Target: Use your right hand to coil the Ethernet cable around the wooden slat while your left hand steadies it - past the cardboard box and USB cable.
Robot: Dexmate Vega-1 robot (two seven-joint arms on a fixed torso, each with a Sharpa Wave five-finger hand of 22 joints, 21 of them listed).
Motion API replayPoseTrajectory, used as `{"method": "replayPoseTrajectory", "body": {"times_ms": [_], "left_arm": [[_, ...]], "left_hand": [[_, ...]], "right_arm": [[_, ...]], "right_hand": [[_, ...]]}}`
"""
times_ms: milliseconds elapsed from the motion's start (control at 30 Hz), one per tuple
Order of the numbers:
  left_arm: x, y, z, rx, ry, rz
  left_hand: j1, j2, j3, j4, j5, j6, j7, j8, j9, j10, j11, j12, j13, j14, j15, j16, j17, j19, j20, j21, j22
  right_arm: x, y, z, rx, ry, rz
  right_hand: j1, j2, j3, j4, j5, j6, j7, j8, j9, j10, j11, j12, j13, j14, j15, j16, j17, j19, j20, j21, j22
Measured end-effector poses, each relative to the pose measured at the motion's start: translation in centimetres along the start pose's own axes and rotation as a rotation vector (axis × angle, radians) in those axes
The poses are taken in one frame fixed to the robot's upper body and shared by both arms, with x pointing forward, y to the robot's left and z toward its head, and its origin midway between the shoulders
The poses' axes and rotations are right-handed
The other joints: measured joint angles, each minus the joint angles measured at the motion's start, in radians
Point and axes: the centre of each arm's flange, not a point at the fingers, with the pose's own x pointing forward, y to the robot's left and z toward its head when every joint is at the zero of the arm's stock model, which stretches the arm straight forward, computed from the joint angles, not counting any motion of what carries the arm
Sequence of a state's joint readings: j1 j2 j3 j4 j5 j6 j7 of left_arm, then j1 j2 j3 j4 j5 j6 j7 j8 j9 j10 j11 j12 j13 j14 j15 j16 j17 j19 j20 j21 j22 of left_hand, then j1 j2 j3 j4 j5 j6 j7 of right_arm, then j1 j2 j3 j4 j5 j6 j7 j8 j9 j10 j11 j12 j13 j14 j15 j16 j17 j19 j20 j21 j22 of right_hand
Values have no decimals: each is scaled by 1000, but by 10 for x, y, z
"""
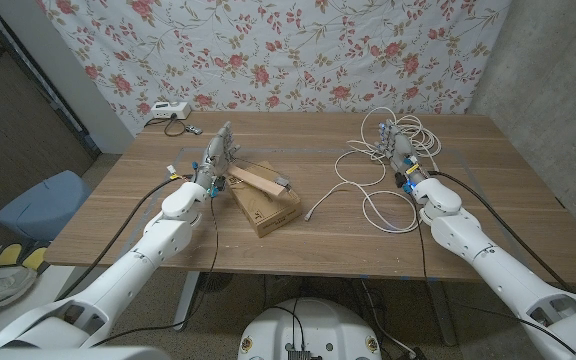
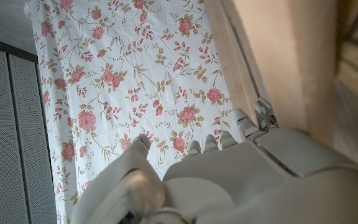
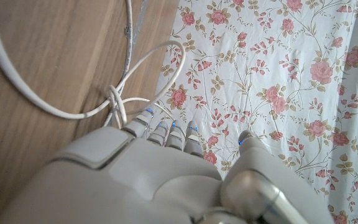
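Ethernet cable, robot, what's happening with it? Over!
Left hand at the wooden slat, open and empty. Right hand empty, fingers at the Ethernet cable, which lies loose, partly coiled. Cardboard box under the slat.

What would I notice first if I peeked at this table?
Probably the tangle of white cable looping over the right side of the wooden table, right by the robot's right hand. Next, the left hand standing beside a wooden slat propped on a cardboard box.
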State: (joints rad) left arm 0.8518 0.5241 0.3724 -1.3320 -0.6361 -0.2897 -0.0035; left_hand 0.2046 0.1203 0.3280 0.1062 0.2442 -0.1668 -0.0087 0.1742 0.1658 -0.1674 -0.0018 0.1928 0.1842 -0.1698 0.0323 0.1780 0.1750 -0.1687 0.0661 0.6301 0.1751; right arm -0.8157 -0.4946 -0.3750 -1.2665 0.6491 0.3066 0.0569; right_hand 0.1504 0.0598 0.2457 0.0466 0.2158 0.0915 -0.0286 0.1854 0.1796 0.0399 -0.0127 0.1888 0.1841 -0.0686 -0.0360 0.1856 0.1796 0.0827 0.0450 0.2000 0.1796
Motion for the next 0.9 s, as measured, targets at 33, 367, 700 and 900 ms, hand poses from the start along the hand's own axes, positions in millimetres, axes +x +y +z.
{"method": "replayPoseTrajectory", "body": {"times_ms": [33,367,700,900], "left_arm": [[0,0,1,5,-1,3],[2,-10,14,50,-34,20],[3,-26,38,157,-75,26],[1,-30,58,270,-83,28]], "left_hand": [[0,0,0,0,0,0,0,0,0,0,0,0,0,0,0,0,0,0,0,0,3],[0,0,0,0,0,-2,-3,3,0,0,0,7,0,0,0,0,-2,0,0,0,4],[13,-13,-1,-14,6,-3,-33,15,0,0,0,18,0,0,0,8,-3,-4,4,0,2],[34,-34,-7,-38,6,14,-50,18,5,15,-3,26,0,-4,4,16,-3,-3,4,-7,2]], "right_arm": [[2,0,0,1,-4,7],[12,-7,-4,12,-11,29],[11,-21,-8,36,-24,37],[7,-27,-10,48,-32,36]], "right_hand": [[0,0,0,0,0,0,0,0,0,0,0,0,0,0,0,0,0,0,0,0,0],[0,0,0,0,0,0,0,0,0,0,0,0,0,0,0,0,0,0,0,0,0],[0,0,0,0,0,0,0,0,0,0,0,0,0,0,0,0,0,0,0,0,0],[0,0,0,0,0,0,0,0,0,0,0,0,0,0,0,0,-3,0,0,0,0]]}}
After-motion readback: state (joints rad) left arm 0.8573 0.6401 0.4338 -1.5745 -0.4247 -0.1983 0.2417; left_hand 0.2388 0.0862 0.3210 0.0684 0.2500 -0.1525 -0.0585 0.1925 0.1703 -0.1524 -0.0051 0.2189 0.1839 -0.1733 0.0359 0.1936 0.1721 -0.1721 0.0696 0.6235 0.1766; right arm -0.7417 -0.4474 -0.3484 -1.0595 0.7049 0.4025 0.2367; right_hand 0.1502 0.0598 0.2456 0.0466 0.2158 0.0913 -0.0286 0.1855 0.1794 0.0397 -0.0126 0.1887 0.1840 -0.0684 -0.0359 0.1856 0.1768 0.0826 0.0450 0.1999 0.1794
